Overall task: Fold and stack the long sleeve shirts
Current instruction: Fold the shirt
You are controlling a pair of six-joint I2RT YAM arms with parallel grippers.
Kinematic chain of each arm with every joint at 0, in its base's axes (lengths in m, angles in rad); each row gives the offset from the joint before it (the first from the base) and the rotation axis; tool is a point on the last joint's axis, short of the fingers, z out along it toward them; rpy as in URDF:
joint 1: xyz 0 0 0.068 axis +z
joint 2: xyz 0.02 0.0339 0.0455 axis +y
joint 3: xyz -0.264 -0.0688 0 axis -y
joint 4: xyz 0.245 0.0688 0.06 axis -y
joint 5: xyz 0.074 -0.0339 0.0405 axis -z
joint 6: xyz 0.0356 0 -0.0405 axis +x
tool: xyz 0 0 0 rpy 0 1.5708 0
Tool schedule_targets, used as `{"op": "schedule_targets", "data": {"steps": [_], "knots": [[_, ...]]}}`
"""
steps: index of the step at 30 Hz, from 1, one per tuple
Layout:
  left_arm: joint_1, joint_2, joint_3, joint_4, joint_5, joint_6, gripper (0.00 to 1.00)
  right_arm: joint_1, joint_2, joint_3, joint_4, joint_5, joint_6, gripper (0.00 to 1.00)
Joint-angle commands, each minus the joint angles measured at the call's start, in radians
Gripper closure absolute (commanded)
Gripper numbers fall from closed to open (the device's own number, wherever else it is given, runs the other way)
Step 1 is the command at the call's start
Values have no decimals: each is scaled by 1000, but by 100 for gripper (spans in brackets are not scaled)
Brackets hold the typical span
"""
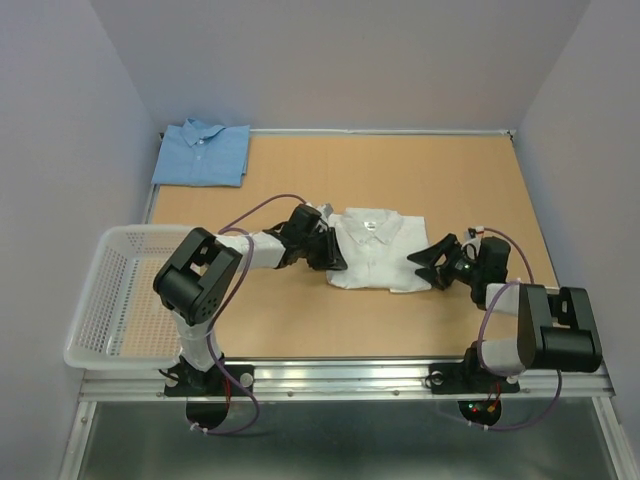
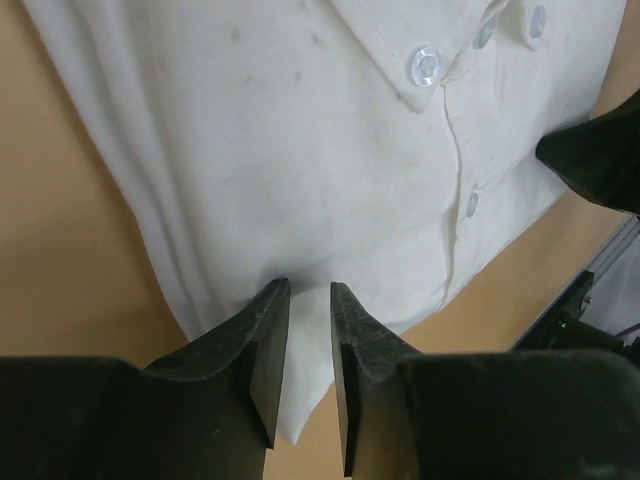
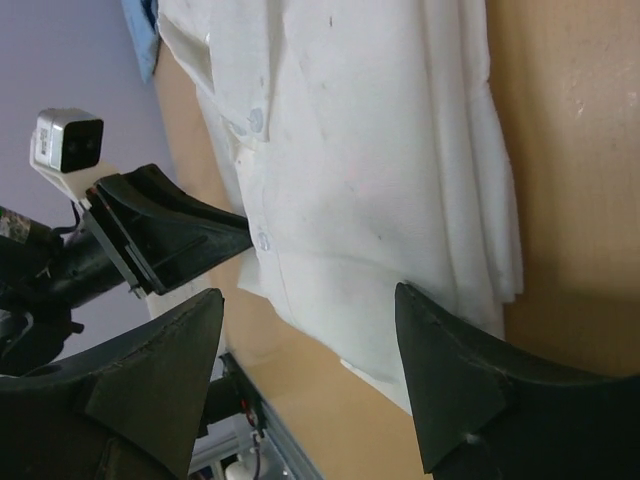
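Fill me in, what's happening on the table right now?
Both arms are at the white shirt, which lies folded in the middle of the table. The left gripper has its fingers drawn narrow around the shirt's left edge, with cloth between them; whether it is clamped cannot be told. The right gripper stands wide open at the shirt's right edge. The light blue shirt lies folded at the far left corner, so the two are not yet stacked.
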Motion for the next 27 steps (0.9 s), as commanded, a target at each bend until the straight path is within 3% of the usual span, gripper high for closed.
{"op": "schedule_targets", "data": {"steps": [1, 3, 8, 11, 12, 15, 21, 27], "knots": [[38, -38, 13, -55, -71, 72, 63, -9, -142, 97, -294, 70, -184, 25], [44, -20, 69, -106, -94, 118, 61, -9, -224, 166, -464, 160, -260, 24], [61, 32, 202, -182, -97, 198, 55, -10, -280, 170, -540, 195, -200, 23], [64, -1, 251, -230, -117, 213, 40, -9, -291, 171, -600, 227, -186, 21], [64, -44, 246, -235, -129, 200, 31, -9, -295, 179, -637, 251, -191, 19], [64, -156, 211, -236, -177, 175, 19, -9, -295, 172, -671, 282, -191, 15], [64, -375, 90, -281, -323, 112, 3, -7, -262, 158, -668, 331, -194, 11], [64, -523, -47, -298, -358, 66, 2, 16, -144, 193, -648, 317, -234, 13]]}}
